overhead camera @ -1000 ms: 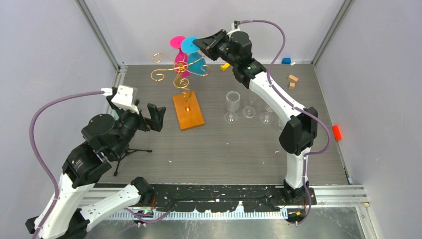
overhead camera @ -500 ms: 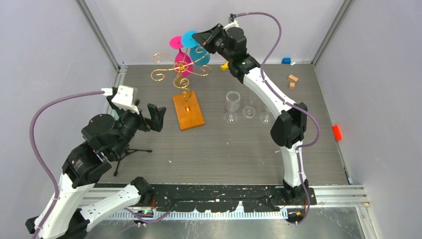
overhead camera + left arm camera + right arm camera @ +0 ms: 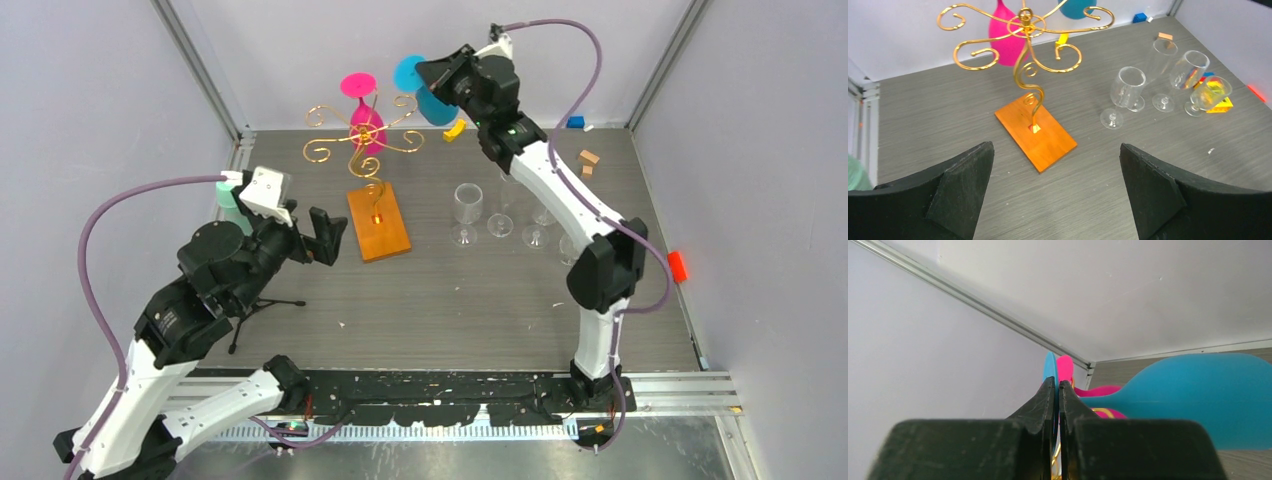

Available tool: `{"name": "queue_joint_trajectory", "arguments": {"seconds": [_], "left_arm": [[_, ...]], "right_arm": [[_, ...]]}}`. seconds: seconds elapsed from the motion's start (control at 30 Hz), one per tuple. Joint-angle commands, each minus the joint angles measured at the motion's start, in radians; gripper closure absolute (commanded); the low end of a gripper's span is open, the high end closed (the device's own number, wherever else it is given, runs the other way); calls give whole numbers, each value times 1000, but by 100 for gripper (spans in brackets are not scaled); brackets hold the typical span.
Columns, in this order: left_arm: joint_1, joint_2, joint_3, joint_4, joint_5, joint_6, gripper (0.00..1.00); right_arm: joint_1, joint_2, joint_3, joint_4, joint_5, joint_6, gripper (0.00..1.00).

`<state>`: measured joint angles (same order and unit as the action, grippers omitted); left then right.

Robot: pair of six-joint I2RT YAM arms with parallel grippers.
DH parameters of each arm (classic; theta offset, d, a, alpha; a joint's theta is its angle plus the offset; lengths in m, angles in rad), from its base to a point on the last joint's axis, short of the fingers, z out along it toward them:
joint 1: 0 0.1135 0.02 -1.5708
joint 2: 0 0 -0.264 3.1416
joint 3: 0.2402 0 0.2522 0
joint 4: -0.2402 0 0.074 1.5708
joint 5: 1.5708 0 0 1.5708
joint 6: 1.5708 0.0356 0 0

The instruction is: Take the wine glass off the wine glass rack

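The wine glass rack [image 3: 362, 142] is gold wire with curly arms on an orange wooden base [image 3: 378, 224]; it also shows in the left wrist view [image 3: 1024, 75]. My right gripper [image 3: 425, 72] is shut on the flat foot of a blue wine glass [image 3: 432, 105], held upside down just right of the rack and apart from it. In the right wrist view the fingers [image 3: 1057, 382] pinch the blue foot [image 3: 1049, 367], with the bowl [image 3: 1198, 400] at right. A pink wine glass [image 3: 366, 128] hangs on the rack. My left gripper [image 3: 318, 235] is open and empty, left of the base.
Several clear wine glasses [image 3: 467, 205] stand right of the base. A yellow piece [image 3: 453, 130], a blue block [image 3: 575, 122], wooden blocks [image 3: 587, 160] and a red object [image 3: 677, 265] lie at the back and right. A small black tripod [image 3: 262, 303] stands under the left arm.
My right gripper has carried the blue wine glass rightward, off the rack's arm and away from the pink glass. The left arm has shifted slightly toward the rack.
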<state>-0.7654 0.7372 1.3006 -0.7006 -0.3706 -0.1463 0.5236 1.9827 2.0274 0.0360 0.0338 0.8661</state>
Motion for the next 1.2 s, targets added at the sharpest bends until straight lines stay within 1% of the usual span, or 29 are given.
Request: {"name": "queue_joint_trajectory", "arguments": {"seconds": [0.0,0.1,0.27,0.4,0.47,0.57,0.67,0.73,0.83,0.87,1.0,1.17], "left_arm": [[3,30,17,67,98,-42,0],[3,68,46,74,166,-82,0],[3,146,65,116,354,-173,0],[3,212,34,214,519,-259,0],[3,243,11,287,567,-304,0],[3,291,-25,396,634,-392,0],[3,332,-57,514,676,-497,0],[3,364,-68,587,695,-595,0],[3,419,-77,689,733,-731,1],[3,435,-84,746,741,-779,1],[3,488,-116,909,742,-930,3],[4,541,-110,925,708,-1006,3]], "right_arm": [[-24,-254,-123,123,70,-14,100],[-36,-359,-228,127,61,20,100],[-58,-605,-435,56,33,61,100],[-67,-799,-561,-49,28,56,100],[-69,-881,-605,-111,24,59,100],[-71,-1001,-654,-150,-7,113,100],[-71,-1084,-718,-157,-89,207,100],[-71,-1144,-765,-142,-118,329,100],[-71,-1246,-883,-81,-114,463,100],[-71,-1264,-904,-56,-104,519,100],[-71,-1357,-999,-45,-56,612,100],[-71,-1445,-1069,-12,1,681,100]]}}
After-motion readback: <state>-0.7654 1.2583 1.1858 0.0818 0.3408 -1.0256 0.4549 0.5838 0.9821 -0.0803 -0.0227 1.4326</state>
